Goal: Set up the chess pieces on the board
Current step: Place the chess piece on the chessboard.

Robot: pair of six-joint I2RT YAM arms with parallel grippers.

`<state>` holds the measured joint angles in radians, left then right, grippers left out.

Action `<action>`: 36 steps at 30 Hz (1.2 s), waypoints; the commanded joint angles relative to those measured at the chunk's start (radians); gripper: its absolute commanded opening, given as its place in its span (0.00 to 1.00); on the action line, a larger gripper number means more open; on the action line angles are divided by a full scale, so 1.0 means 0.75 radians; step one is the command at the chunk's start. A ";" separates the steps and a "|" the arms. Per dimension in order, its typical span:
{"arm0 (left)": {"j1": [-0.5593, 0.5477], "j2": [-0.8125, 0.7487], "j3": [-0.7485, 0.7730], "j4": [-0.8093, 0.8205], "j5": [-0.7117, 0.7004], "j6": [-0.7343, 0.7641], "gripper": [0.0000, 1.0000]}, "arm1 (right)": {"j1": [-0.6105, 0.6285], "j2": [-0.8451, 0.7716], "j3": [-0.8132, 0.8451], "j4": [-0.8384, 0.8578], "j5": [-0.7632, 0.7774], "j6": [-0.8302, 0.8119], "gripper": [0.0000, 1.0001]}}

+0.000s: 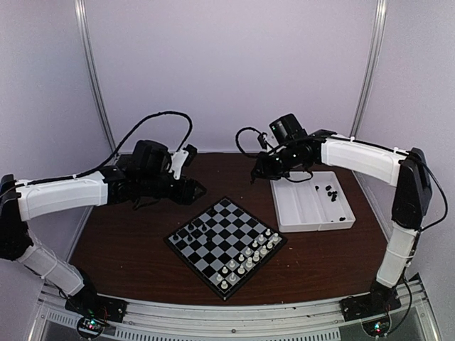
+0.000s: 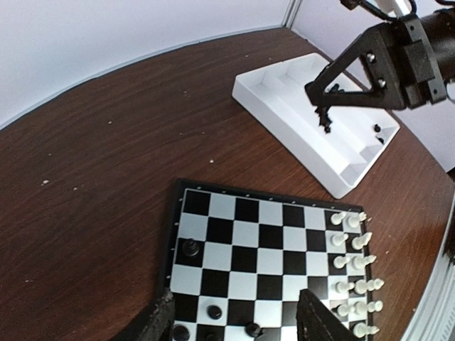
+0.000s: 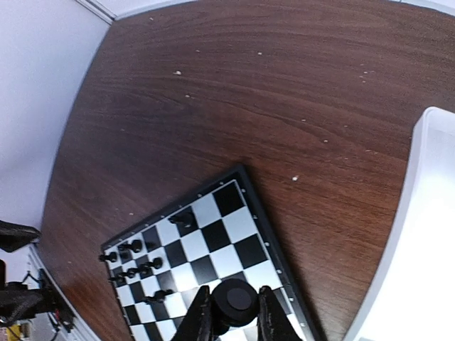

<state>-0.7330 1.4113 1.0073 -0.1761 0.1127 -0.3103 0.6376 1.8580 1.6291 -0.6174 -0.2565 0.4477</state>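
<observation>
Dark brown tabletop (image 1: 128,241) under pale walls fills the overhead view. The board (image 1: 226,247) lies at its middle, turned corner-on, with black chessmen (image 1: 195,231) toward its left corner and white chessmen (image 1: 249,259) toward its right. A white tray (image 1: 298,213) sits just right of the board, with loose black pieces (image 1: 330,193) in its rightmost compartment. The left gripper (image 1: 193,189) hangs beyond the board's far left edge, and the right gripper (image 1: 257,172) by the tray's far left corner.

From the left wrist, that claw's two fingers (image 2: 323,320) stand apart above the board's near squares, clear of the pieces below. Across the table the right claw pinches a small black chessman (image 2: 327,122) above the tray.

From the right wrist, its fingertips (image 3: 202,316) are clamped on that chessman's round top, high over the board's corner, with the tray's rim at the right edge.
</observation>
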 commanded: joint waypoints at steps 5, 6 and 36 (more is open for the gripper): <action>-0.147 0.189 0.227 0.139 -0.021 0.006 0.73 | -0.003 -0.141 -0.303 0.693 -0.321 0.528 0.15; -0.154 0.212 0.251 0.134 -0.024 0.012 0.72 | -0.002 -0.138 -0.318 0.729 -0.345 0.556 0.15; -0.168 0.442 0.496 0.106 -0.128 0.102 0.30 | 0.038 -0.099 -0.463 1.113 -0.505 0.860 0.14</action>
<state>-0.8585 1.7359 1.3678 -0.1390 0.0341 -0.2520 0.6575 1.7821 1.2987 0.1551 -0.6132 1.0611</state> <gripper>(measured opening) 0.311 0.190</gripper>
